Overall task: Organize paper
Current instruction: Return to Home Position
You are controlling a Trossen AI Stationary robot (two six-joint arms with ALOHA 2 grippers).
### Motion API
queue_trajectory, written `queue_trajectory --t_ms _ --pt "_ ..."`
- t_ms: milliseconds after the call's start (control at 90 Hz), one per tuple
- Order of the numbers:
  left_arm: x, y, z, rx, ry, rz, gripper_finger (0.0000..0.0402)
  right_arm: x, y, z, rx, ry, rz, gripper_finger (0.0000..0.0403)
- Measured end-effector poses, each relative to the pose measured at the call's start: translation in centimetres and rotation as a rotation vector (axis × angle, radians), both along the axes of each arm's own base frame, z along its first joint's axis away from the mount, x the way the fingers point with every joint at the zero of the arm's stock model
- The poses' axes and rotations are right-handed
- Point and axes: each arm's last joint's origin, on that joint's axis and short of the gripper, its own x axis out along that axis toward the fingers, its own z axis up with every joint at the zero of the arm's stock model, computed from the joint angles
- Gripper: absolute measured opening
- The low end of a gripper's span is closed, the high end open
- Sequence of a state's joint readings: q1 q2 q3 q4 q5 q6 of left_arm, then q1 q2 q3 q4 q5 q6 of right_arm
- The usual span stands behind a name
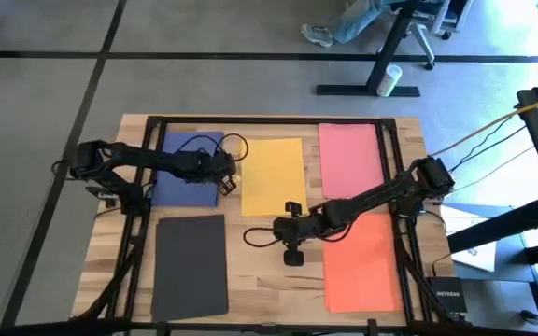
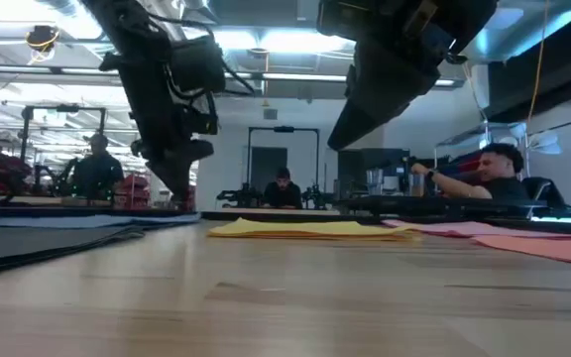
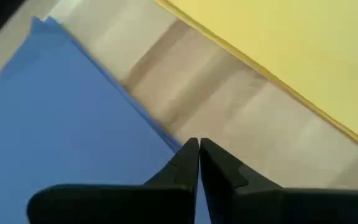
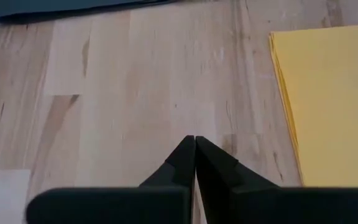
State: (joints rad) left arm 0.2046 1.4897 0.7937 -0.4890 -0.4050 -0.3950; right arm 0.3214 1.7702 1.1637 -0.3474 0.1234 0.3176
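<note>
Now a blue pile of large flat matte paper sheets lies at ten o'clock, the yellow pile at twelve, pink pile at two, orange pile at four, dark grey pile at eight. We judge them light, limp, slippery; pinch a corner. The left gripper hangs clenched and empty over the blue's three-o'clock edge; the right gripper, clenched and empty, hangs over the wooden table centre.

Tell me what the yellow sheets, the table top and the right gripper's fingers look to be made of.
Yellow sheets: matte paper, likely; thin layered edges show along the stack's side, no shine.
Table top: pale wood, smooth finish; grain streaks and joined planks show.
Right gripper, shut above bare table: fingers look like matte black plastic, possibly coated metal; the look cannot settle it.
</note>
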Motion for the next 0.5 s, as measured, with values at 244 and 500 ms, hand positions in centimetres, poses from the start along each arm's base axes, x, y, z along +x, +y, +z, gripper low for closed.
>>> queue_trajectory --t_ms 244,500 --pt "-2.7 -2.6 0.9 -0.077 0.128 0.096 0.0 0.0 0.0 0.0 -0.001 0.002 0.0 0.0" --pt "-5.2 -3.0 -0.1 -0.093 0.05 0.113 0.0 0.0 0.0 0.0 0.009 0.004 -0.013 0.0"
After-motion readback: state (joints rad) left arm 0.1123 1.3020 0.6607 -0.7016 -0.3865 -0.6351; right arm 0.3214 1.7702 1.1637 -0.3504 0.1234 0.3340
